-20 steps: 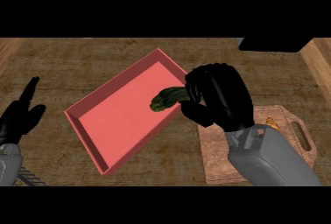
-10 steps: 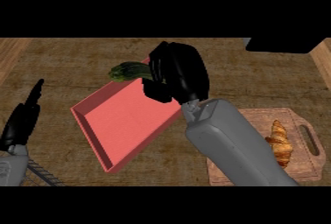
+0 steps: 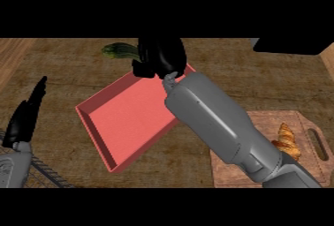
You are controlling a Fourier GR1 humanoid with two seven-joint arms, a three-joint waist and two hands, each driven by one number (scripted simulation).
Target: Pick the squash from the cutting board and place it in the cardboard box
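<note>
Squash, a dark green elongated vegetable (image 3: pixel 119 50), sits at the far edge of the scene, sticking out to the left of the robot's right hand (image 3: pixel 158 56). That hand's black fingers are curled down around one end of it, so most of the vegetable's near end is hidden and only the rounded free end shows. The hand is beyond the far corner of the shallow red rectangular tray with low walls (image 3: pixel 104 150), which lies tilted across the middle of the brown wooden counter (image 3: pixel 261 84). The tray looks to be the container the task calls a box, and nothing lies on its red floor. My reading is that the squash is held past the tray's far rim instead of over its floor, so the hand would need to come back toward the near side before letting go.

At the near right lies the light wooden cutting board with a handle slot (image 3: pixel 235 170), partly covered by the grey right forearm. A golden-brown croissant (image 3: pixel 286 141) rests on it, and no squash is on the board, which fits a pick already made.

The left hand (image 3: pixel 24 117) shows at the left edge, fingers straight and together, pointing up, resting. A dark wire rack (image 3: pixel 46 174) shows at the near left corner, and a black box-like object (image 3: pixel 290 45) is at the far right.
</note>
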